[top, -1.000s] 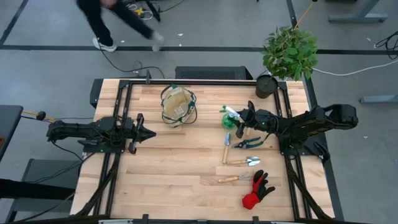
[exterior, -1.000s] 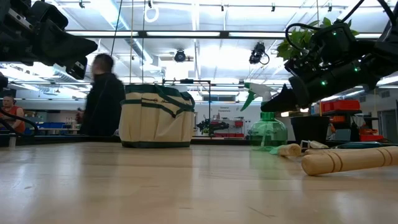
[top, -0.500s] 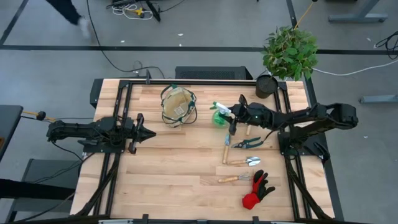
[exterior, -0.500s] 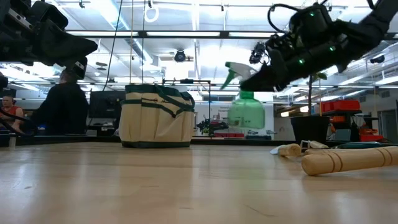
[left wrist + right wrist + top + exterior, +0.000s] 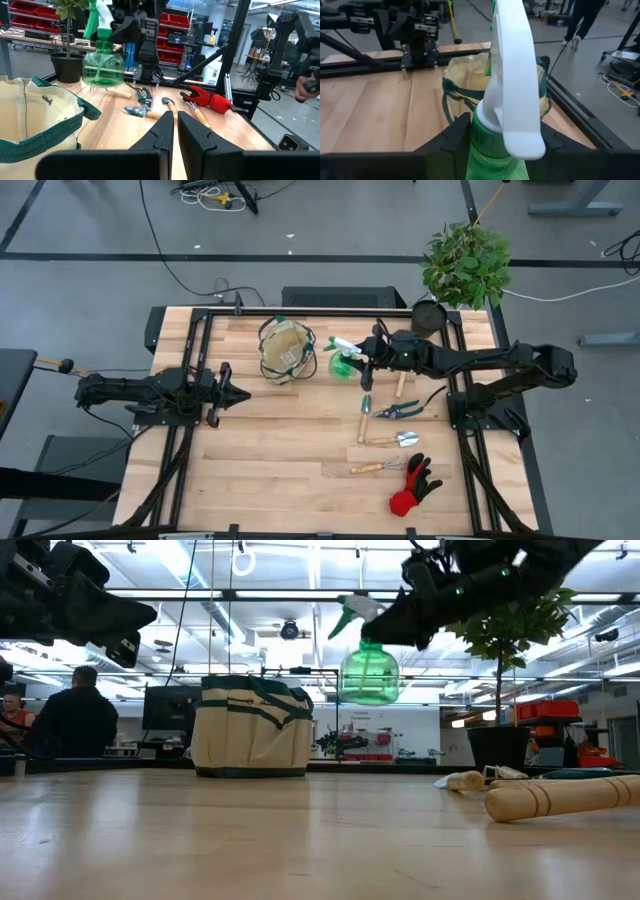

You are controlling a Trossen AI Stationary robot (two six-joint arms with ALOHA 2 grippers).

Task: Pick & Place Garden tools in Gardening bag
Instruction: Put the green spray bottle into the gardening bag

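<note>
The left gripper (image 5: pixel 243 393) waits at the table's nine o'clock side, its fingers (image 5: pixel 161 131) nearly together and holding nothing. The right gripper (image 5: pixel 366 357) clamps the neck of the green spray bottle (image 5: pixel 343 364), carried in the air at three o'clock of the gardening bag (image 5: pixel 286 350), just beside its rim. No label or writing is readable on the bottle or bag.

Right tool (image 5: pixel 366 359) raised, clamped, left tool (image 5: pixel 243 393) closed, raised too

From overhead we look straight down; low cam sits at tabletop level; wrist cams face each other, sharing the bag (image 5: pixel 286 350) and spray bottle (image 5: pixel 369 673).
</note>
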